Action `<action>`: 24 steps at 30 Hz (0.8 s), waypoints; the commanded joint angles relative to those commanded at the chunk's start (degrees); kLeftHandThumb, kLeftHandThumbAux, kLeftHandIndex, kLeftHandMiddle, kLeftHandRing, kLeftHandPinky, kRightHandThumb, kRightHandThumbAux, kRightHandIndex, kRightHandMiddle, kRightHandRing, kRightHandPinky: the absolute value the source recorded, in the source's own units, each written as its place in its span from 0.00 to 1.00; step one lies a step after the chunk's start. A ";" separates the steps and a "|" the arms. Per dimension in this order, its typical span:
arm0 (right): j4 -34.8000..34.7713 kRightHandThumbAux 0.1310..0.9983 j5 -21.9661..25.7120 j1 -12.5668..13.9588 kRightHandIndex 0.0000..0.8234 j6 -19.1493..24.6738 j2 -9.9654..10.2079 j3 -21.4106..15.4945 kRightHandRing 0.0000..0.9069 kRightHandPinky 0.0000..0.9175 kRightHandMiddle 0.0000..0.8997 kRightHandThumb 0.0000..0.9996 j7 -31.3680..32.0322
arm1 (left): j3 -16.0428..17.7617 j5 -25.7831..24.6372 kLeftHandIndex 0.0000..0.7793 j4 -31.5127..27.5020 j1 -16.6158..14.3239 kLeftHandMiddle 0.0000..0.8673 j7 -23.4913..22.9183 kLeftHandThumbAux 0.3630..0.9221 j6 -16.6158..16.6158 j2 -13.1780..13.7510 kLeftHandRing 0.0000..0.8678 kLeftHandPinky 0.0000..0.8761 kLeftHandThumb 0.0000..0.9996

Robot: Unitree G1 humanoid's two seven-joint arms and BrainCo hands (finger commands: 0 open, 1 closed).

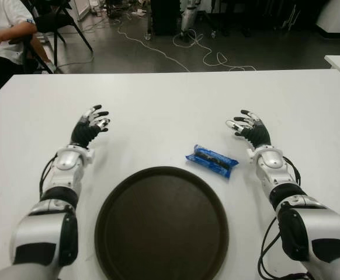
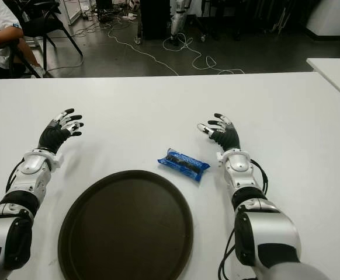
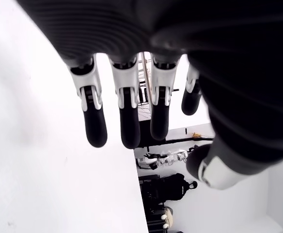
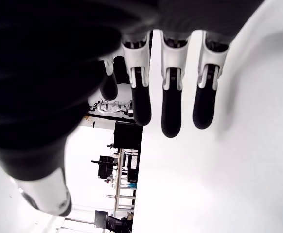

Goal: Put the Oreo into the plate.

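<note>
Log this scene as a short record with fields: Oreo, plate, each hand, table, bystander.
Oreo: blue pack lying flat on the table, just beyond the plate's far right rim, not in it
plate: dark round plate, nothing in it, near the table's front edge
left hand: open, fingers spread, holds nothing, left of the plate
right hand: open, fingers spread, holds nothing, right of the Oreo and apart from it
table: white
bystander: person seated beyond the far left corner
task state: Oreo not yet grasped
</note>
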 joint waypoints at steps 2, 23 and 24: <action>-0.03 0.69 -0.01 0.00 0.22 -0.13 -0.04 0.01 0.35 0.39 0.31 0.12 0.08 | 0.02 -0.04 0.14 -0.04 0.03 0.25 -0.10 0.55 -0.17 -0.04 0.26 0.33 0.21; -3.61 0.70 -6.02 0.22 0.21 -4.71 -2.67 4.85 0.31 0.33 0.29 0.11 -7.30 | -0.23 0.20 0.14 -0.08 0.24 0.25 0.20 0.55 -0.19 -0.25 0.27 0.33 0.21; -3.98 0.70 -6.97 0.33 0.21 -5.36 -2.99 5.57 0.31 0.32 0.29 0.11 -8.03 | -0.19 0.13 0.14 -0.10 0.24 0.25 0.08 0.55 -0.17 -0.26 0.27 0.33 0.21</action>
